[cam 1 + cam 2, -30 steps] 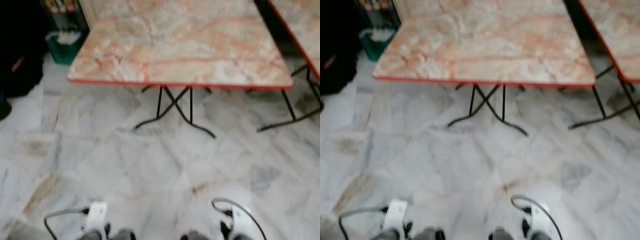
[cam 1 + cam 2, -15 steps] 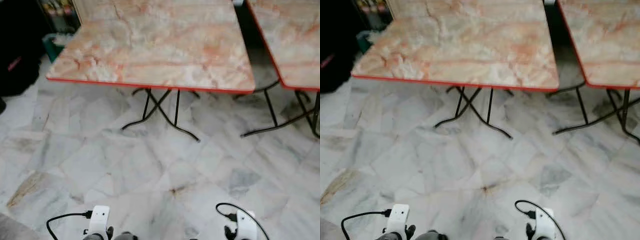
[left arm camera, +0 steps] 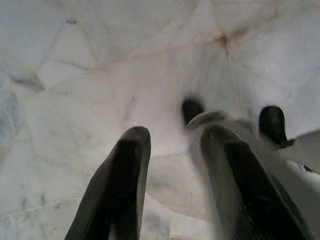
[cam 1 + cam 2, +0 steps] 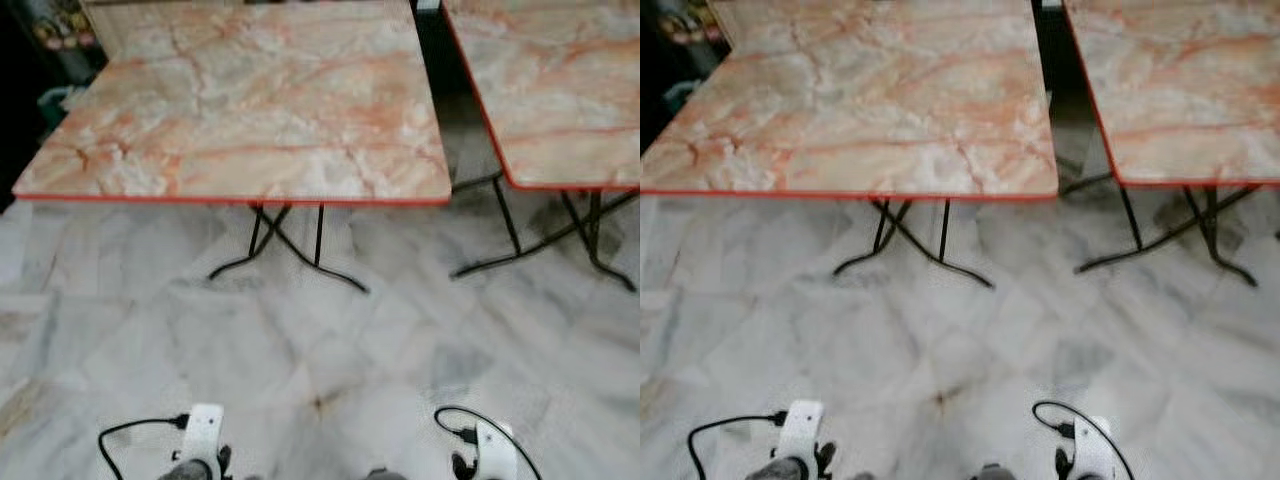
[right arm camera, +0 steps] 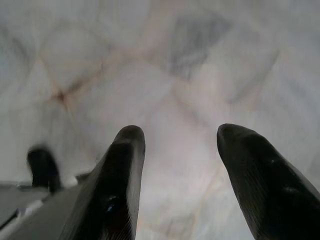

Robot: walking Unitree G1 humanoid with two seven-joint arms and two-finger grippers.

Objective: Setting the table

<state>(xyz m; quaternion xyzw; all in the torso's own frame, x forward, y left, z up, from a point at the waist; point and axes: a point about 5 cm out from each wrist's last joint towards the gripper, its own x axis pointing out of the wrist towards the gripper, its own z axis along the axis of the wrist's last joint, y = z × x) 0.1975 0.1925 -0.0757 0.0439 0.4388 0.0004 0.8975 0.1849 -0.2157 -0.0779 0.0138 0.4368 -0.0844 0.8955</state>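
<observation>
I am looking down from the head camera at two surfaces standing side by side on a pale marble floor.

Starting at my left, the left gripper is hanging low at the robot's side and pointing down at the floor. In its wrist view the jaws are standing apart with a clear gap of floor showing between the two black fingers, and they are gripping nothing and touching nothing. Two dark round shapes are sitting beyond the fingers in that view; they are too blurred for me to say what they are. In the head view I am seeing the white wrist housing of the left arm at the bottom edge, with a black cable looping off it.

Moving right, the nearer surface is filling the upper left of the view. Its top is pinkish-orange marble pattern with a red rim, and it is resting on thin black crossed legs.

Further right, a narrow dark gap is separating it from the second surface, which has the same top, the same red rim and the same black legs.

At my right, the right gripper is hanging low too, jaws spread wider, holding nothing, with only floor between the fingers.

So I am counting two surfaces and two grippers.
</observation>
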